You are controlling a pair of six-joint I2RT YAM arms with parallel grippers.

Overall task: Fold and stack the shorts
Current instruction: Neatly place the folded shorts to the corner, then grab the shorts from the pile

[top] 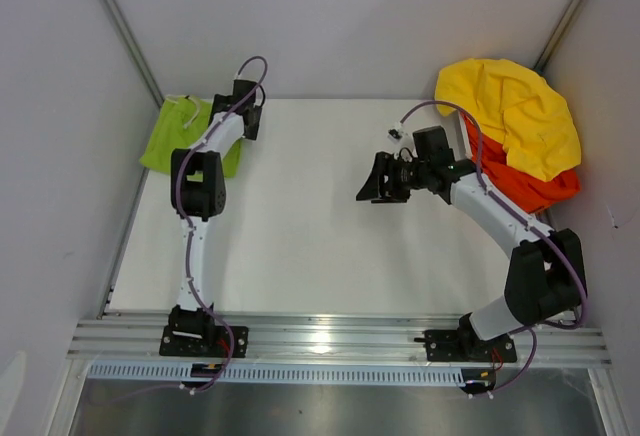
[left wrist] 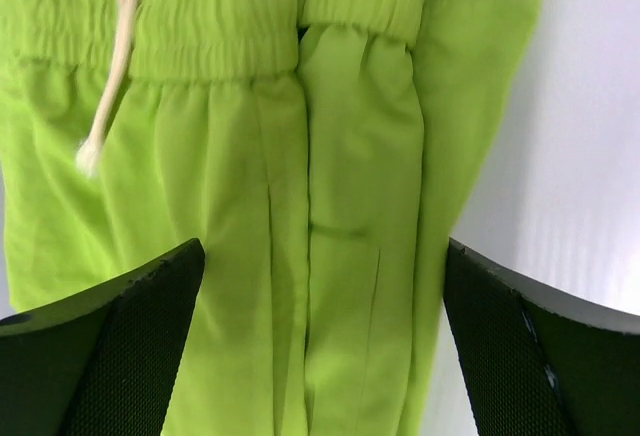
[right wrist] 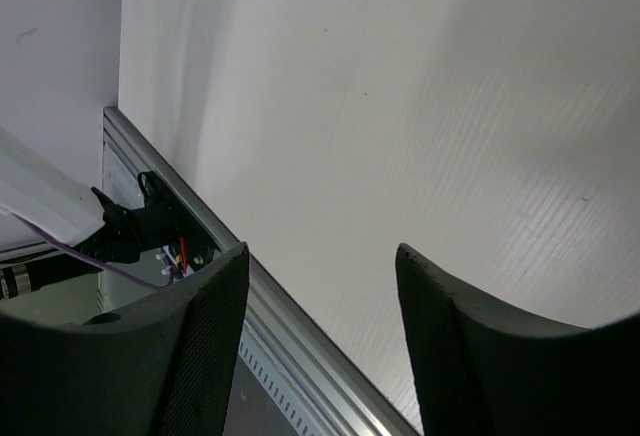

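While the left gripper point(left wrist: 320, 256) hangs spread wide and empty over the lime-green shorts point(top: 172, 141) at the far-left corner, the orange-red pair point(top: 535, 184) lies at the far-right corner, nearer the right gripper point(top: 375, 188), also parted, holding nothing.

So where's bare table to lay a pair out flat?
The broad middle of the table, between the left arm and right arm down to the near rail, is bare. Crowded: far-left corner, lime-green shorts under the left gripper; far-right corner, yellow cloth heaped on orange-red shorts.
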